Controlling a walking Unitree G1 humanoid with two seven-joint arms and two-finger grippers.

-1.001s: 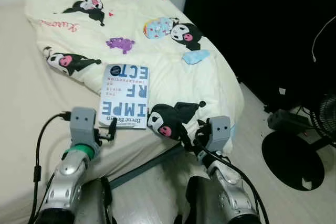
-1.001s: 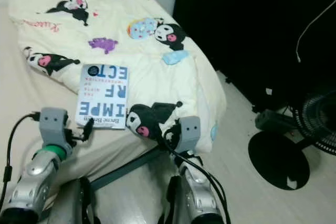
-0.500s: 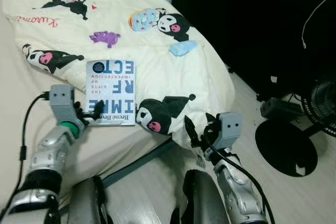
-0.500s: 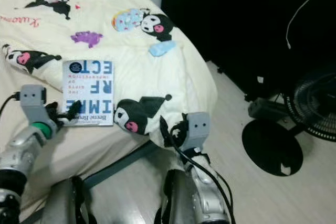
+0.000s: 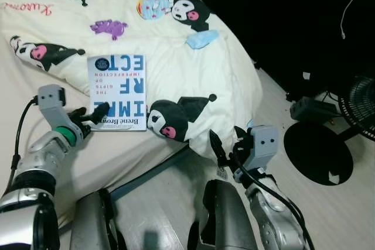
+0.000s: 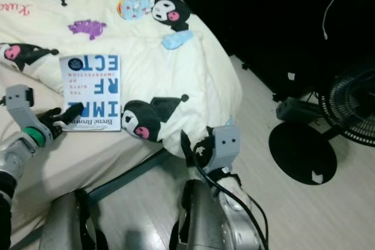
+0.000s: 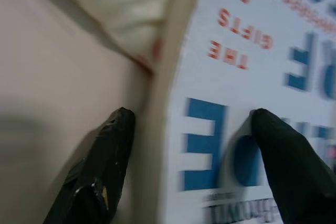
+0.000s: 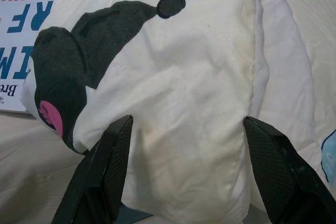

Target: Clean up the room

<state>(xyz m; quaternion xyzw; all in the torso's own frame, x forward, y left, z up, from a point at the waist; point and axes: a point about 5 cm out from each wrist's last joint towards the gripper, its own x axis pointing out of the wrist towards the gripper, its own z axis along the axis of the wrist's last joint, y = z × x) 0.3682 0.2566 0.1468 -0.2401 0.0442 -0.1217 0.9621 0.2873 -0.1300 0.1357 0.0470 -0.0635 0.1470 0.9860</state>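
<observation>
A white book (image 5: 117, 92) with blue letters lies flat on the cream cartoon-print blanket (image 5: 176, 45) near the bed's front edge. My left gripper (image 5: 92, 115) is open at the book's near left corner. In the left wrist view one finger (image 7: 100, 171) rests on the sheet beside the book's edge and the other finger (image 7: 289, 166) lies over the book (image 7: 252, 77) cover. My right gripper (image 5: 227, 144) is open, low by the blanket's hanging corner. It faces the blanket (image 8: 184, 77) without touching it.
The beige sheet (image 5: 35, 162) runs along the bed's left side. A grey bed-frame bar (image 5: 146, 174) shows under the mattress. To the right, on the pale wood floor, stand a fan (image 5: 360, 109) with a round black base (image 5: 319, 156) and a grey box (image 5: 310, 108). Dark furniture lies behind.
The camera has swung right and down. My left gripper has reached forward from the sheet to the book's near left corner and now straddles its edge. The right gripper stays open near the blanket corner.
</observation>
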